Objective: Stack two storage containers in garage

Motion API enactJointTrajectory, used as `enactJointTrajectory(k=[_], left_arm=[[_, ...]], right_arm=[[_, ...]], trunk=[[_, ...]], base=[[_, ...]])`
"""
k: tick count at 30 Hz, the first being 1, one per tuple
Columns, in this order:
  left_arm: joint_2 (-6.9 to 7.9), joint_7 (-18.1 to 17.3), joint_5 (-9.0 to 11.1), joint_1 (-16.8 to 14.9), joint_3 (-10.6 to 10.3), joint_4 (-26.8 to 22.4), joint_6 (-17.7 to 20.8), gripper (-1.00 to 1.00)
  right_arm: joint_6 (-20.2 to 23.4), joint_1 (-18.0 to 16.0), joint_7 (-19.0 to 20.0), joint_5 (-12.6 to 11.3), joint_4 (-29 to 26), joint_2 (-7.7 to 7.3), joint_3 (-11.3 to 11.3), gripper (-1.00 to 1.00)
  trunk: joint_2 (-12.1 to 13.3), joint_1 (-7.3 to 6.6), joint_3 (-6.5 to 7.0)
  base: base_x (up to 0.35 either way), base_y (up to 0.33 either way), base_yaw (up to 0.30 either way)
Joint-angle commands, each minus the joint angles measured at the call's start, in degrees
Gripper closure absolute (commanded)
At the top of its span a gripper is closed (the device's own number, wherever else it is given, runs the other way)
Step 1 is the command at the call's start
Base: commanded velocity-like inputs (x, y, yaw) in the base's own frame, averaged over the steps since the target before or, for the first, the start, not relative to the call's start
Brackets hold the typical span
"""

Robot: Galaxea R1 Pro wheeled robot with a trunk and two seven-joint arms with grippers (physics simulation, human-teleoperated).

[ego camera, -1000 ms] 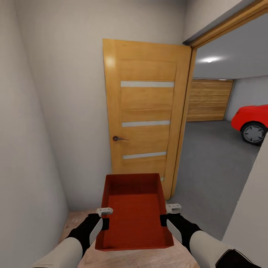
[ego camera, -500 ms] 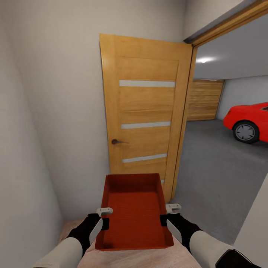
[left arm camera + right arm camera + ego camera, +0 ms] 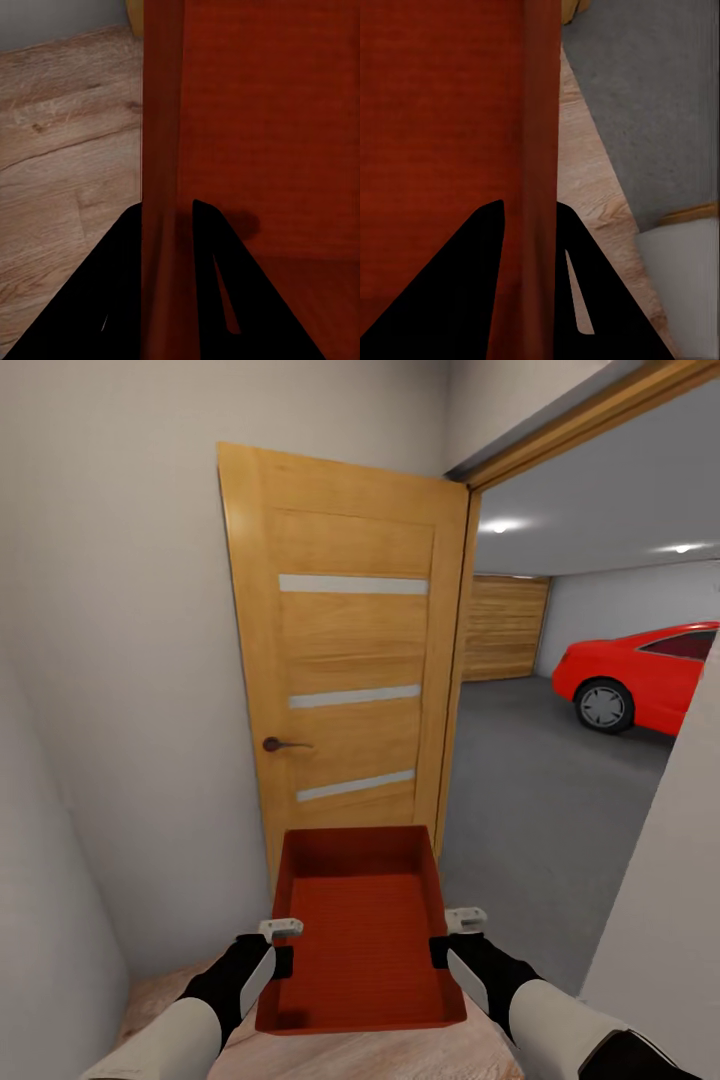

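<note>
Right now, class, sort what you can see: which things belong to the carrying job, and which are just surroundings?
Job:
storage container, its side walls clamped by the left gripper and the right gripper
garage floor, grey, through the doorway

Surroundings:
open wooden door
red car
plank floor

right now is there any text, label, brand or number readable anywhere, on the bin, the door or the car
None: no text, label, brand or number can be read.
Storage container: plain orange-red walls and ribbed bottom, no label.
Wooden door: three pale horizontal strips and a dark handle, no sign.
Red car: no badge or plate can be made out.
Left gripper and right gripper: no markings.
</note>
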Motion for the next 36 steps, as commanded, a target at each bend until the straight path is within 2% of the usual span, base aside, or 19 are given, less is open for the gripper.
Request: enactJointTrajectory(k=[1,23,32,36], left_arm=[[2.55,0.82,-0.92,0.05,-0.32,0.7,0.52,1.0],[2.55,0.74,-0.89,0.05,-0.28,0.71,0.52,1.0],[2.55,0.73,-0.89,0.05,-0.29,0.71,0.52,1.0],[2.55,0.73,-0.89,0.05,-0.31,0.71,0.52,1.0]], right_arm=[[-1.53,-0.08,-0.37,0.16,-0.25,-0.08,0.52,1.0],[-1.53,-0.08,-0.37,0.16,-0.25,-0.03,0.52,1.0],[-1.53,-0.08,-0.37,0.16,-0.25,0.01,0.52,1.0],[-1.53,-0.08,-0.37,0.16,-0.25,-0.06,0.52,1.0]], trunk=[[-0.04,0.02,-0.01],[-0.04,0.02,-0.01],[-0.04,0.02,-0.01],[-0.04,0.02,-0.01]], base=[[0.0,0.0,-0.242],[0.002,0.002,-0.242],[0.11,0.147,-0.236],[0.132,0.178,-0.061]])
